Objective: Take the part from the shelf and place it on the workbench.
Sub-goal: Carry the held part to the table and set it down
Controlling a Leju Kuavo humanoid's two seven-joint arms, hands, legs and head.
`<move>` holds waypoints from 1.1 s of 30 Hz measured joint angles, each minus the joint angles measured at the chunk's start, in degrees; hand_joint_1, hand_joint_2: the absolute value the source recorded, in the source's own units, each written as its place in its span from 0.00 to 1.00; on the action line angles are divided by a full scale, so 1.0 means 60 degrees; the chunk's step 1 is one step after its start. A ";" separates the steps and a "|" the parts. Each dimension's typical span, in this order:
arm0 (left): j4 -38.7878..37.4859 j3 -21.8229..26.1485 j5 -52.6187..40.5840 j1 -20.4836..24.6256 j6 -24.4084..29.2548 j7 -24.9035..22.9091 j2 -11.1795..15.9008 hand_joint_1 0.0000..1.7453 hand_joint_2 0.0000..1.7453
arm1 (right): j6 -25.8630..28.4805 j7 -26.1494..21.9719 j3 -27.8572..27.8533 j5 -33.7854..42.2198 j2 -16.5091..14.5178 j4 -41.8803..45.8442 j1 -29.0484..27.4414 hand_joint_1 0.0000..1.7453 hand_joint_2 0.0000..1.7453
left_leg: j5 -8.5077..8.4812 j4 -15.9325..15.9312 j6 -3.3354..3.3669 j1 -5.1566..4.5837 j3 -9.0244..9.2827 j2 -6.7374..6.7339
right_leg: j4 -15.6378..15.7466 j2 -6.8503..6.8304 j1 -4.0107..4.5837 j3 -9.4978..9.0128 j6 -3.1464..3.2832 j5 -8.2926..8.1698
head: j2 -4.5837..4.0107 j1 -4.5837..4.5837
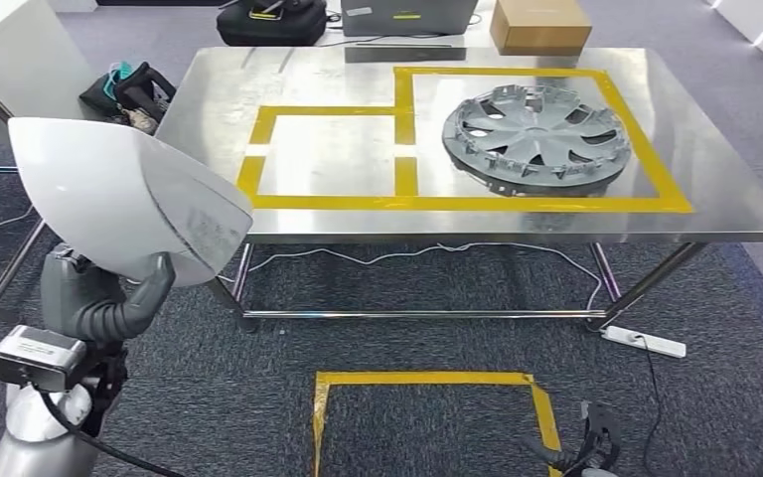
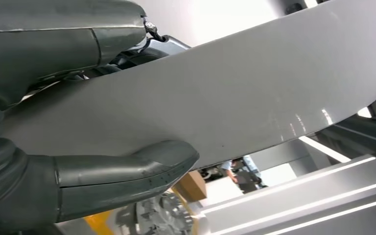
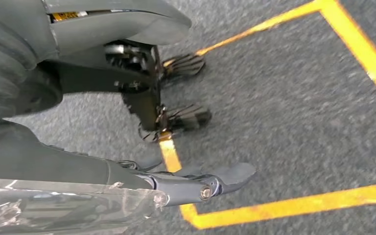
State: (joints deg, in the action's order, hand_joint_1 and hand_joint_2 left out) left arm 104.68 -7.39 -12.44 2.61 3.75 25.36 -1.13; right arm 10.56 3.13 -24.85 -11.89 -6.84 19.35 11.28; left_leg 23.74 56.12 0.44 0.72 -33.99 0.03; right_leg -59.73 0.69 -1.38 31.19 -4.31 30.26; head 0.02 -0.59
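Carpeted floor point(image 1: 437, 288), white part point(image 1: 109, 189) gripped by left hand point(image 1: 109, 303)

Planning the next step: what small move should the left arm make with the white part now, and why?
Probably carry it forward over the table. The left hand holds the white part short of the table's edge, and the smaller taped box lies bare beside the wheel cover.

The white part point(image 1: 119, 194) hides the left hand's fingers point(image 2: 127, 169) in the head view.

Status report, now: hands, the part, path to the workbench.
Left hand grips white part, short of workbench. Right hand empty, open, hanging over carpet. Hubcap in large taped box; small box free.
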 joint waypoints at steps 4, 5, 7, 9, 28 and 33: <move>-0.0351 -0.0279 0.0058 0.0308 -0.0028 -0.0063 -0.0085 1.00 1.00 | 0.0176 0.0154 -0.0084 0.0291 -0.0044 -0.0005 0.0026 0.00 1.00 | 0.0158 -0.0015 0.0131 -0.0030 0.0189 -0.0004 | -0.2269 -0.0038 0.0014 0.1423 -0.0026 0.0656 | 0.0000 0.0019; -0.0447 -0.0353 0.0074 0.0384 -0.0050 -0.0077 -0.0109 1.00 1.00 | 0.0223 0.0184 -0.0111 0.0365 -0.0057 -0.0007 0.0034 0.00 1.00 | 0.0214 -0.0013 0.0124 -0.0028 0.0253 0.0004 | -0.2281 -0.0039 0.0014 0.1562 -0.0031 0.0452 | 0.0000 0.0020; -0.0635 -0.0513 0.0090 0.0578 -0.0106 -0.0098 -0.0169 1.00 1.00 | 0.0315 0.0217 -0.0164 0.0517 -0.0100 -0.0008 0.0079 0.00 1.00 | 0.0343 -0.0004 0.0055 -0.0005 0.0416 0.0022 | -0.1273 -0.0066 -0.0004 0.1321 -0.0053 -0.0401 | 0.0000 0.0023; -0.0817 -0.0668 0.0114 0.0811 -0.0147 -0.0114 -0.0239 1.00 1.00 | 0.0389 0.0219 -0.0206 0.0644 -0.0197 -0.0010 0.0156 0.00 1.00 | 0.0482 0.0040 -0.0069 -0.0029 0.0531 0.0032 | -0.0143 -0.0093 -0.0017 0.0879 -0.0033 -0.1003 | 0.0000 0.0046; -0.1293 -0.1001 0.0266 0.1161 -0.0083 -0.0126 -0.0273 1.00 1.00 | 0.0636 0.0367 -0.0307 0.1005 -0.0644 -0.0008 0.0538 0.00 1.00 | -0.0264 0.0118 -0.0017 -0.0172 -0.0429 0.0014 | 0.0252 0.0054 0.0094 0.0124 0.0257 -0.0385 | 0.0000 -0.0020; -0.1289 -0.0944 0.0269 0.1060 -0.0015 -0.0081 -0.0257 1.00 1.00 | 0.0632 0.0348 -0.0306 0.1021 -0.0645 0.0002 0.0565 0.00 1.00 | -0.0112 0.0009 0.0169 -0.0105 -0.0166 0.0014 | -0.1709 -0.0039 0.0109 0.1183 0.0090 0.0422 | 0.0000 0.0074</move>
State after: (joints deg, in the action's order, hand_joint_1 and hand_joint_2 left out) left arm 96.95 -13.06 -10.82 8.97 3.67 24.88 -2.67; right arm 14.35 5.22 -26.69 -5.76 -10.70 19.36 14.67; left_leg 23.07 56.17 1.45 0.09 -34.98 0.11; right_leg -69.98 0.46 -0.72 38.29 -3.77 32.79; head 0.02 -0.14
